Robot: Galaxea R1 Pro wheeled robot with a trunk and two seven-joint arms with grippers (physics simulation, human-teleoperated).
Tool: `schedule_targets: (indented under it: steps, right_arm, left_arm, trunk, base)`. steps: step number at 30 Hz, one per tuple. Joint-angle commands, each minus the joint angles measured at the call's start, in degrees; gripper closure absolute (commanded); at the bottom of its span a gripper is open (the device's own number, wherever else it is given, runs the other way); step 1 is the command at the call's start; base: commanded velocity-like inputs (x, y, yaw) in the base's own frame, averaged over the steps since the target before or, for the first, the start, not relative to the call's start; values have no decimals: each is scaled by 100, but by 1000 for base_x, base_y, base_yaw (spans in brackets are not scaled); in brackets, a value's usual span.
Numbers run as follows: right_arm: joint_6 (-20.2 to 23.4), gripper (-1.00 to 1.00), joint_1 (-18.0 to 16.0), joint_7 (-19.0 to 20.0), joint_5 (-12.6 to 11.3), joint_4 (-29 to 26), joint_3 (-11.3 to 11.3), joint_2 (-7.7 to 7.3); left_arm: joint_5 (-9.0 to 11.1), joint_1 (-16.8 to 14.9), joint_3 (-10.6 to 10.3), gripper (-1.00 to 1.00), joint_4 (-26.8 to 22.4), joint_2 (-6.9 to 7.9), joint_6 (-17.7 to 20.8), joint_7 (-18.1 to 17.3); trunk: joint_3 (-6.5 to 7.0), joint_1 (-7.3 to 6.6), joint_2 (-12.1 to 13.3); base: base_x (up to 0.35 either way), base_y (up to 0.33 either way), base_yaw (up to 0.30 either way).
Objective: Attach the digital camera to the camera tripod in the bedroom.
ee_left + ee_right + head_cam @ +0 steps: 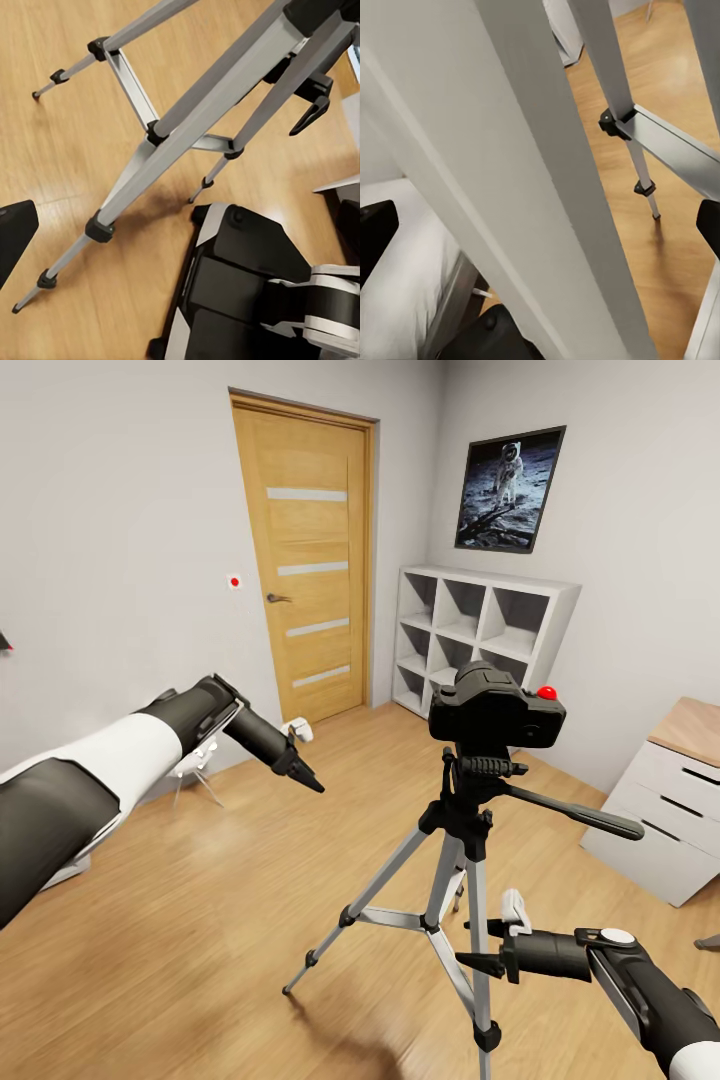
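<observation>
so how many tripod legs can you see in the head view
3 on the tripod: one splays toward the left, one runs down near the right end effector, one sits mostly hidden behind the centre.

Digital camera [497, 715] sitting on the camera tripod [455, 880], between the two grippers.
The left gripper [300, 768] is hovering left of the tripod's head; the right gripper [490, 945] is hanging just right of its legs, below the camera.

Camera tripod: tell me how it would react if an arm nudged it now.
The camera tripod looks top-heavy: the digital camera sits high on thin legs, so a high push may tip it. Its small feet on smooth wood would probably slide. The right gripper sits close beside a leg.
</observation>
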Motion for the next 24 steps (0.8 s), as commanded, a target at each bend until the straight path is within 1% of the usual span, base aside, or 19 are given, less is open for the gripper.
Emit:
schedule_targets:
  steps: [1, 7, 16, 20, 24]
  right_arm:
    - [60, -100, -5, 4, -59, 0, 29, -10]
    - [63, -100, -5, 9, -64, 3, 30, -108]
    - [61, -100, -5, -6, -75, 14, 22, -206]
    - [61, -100, -5, -7, -76, 26, 21, -219]
    - [60, -100, -5, -12, -76, 41, 21, -259]
  left_arm:
    - [42, -5, -48, -100, -8, 5, 60, -15]
    - [42, 24, -48, -100, -8, 6, 56, -13]
    - [42, 92, -43, -100, -4, 9, -27, -8]
    - [42, 112, -43, -100, -5, 40, -30, -8]
    - [42, 147, -41, -100, -7, 102, -35, -8]
  trunk:
    - [-11, 3, -11]
    - [-11, 3, -11]
    - [-11, 3, -11]
    - [-11, 3, -11]
    - [-11, 3, -11]
  base:
    - [0, 0, 0]
    - [0, 0, 0]
    - [0, 0, 0]
    - [0, 0, 0]
    - [0, 0, 0]
